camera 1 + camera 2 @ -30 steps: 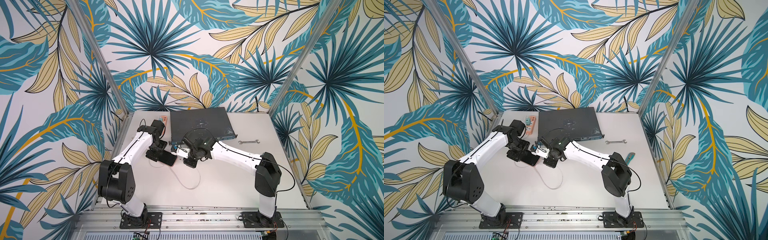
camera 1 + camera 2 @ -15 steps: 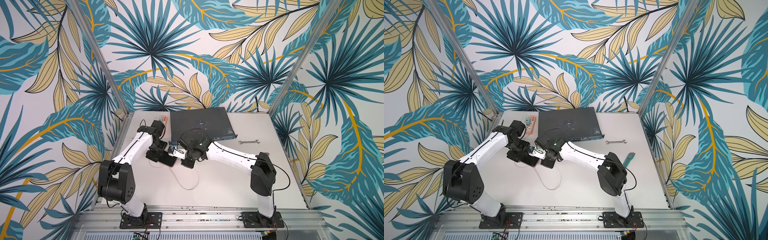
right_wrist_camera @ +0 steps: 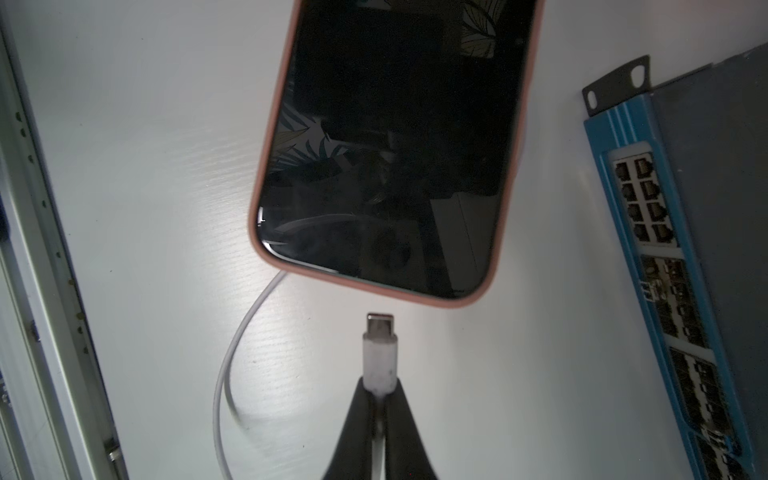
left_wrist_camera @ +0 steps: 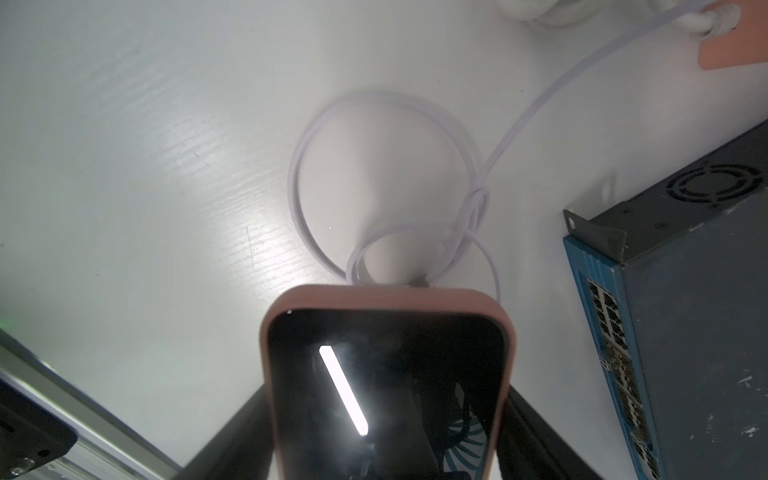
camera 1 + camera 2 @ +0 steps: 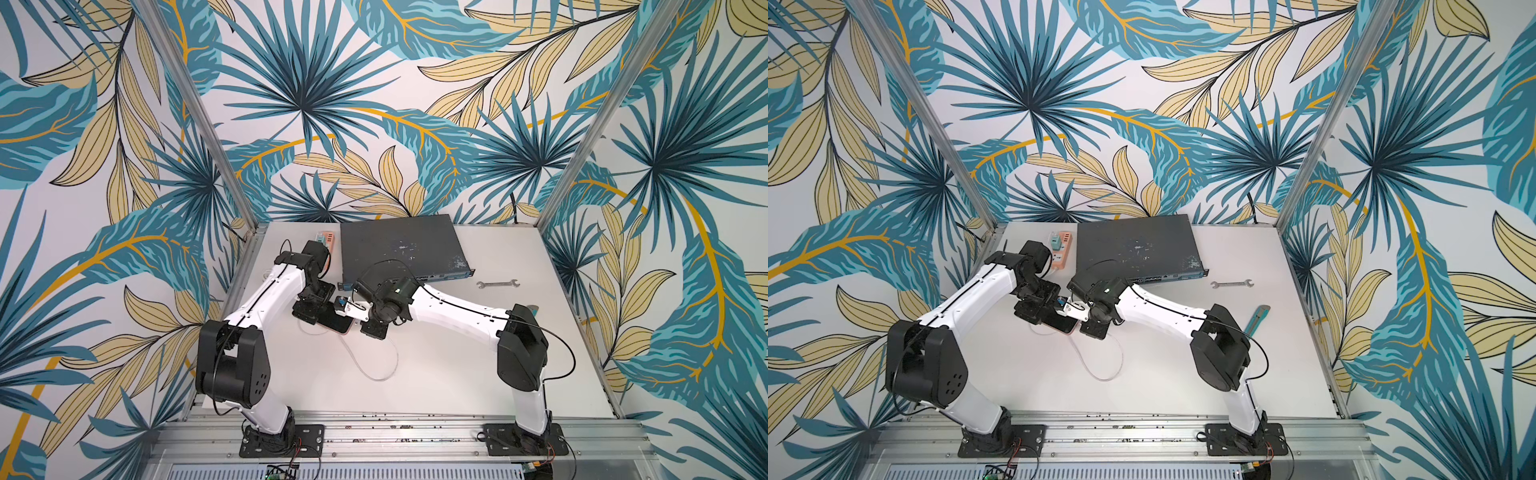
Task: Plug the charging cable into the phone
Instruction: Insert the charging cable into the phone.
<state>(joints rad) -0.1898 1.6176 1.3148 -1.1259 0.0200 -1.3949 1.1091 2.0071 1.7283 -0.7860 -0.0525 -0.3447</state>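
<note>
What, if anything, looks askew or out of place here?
The phone sits askew to the plug held by the right gripper: its end edge slants across the plug's line. The cable also runs beneath the phone.

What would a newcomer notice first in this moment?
At the table's middle the two arms meet: the right gripper pinches the charging cable just behind its plug, whose tip stands just short of the end edge of the phone, not yet in. The left gripper clasps the phone by its sides. Behind them lies a large dark network switch, under loud leaf-patterned walls.
</note>
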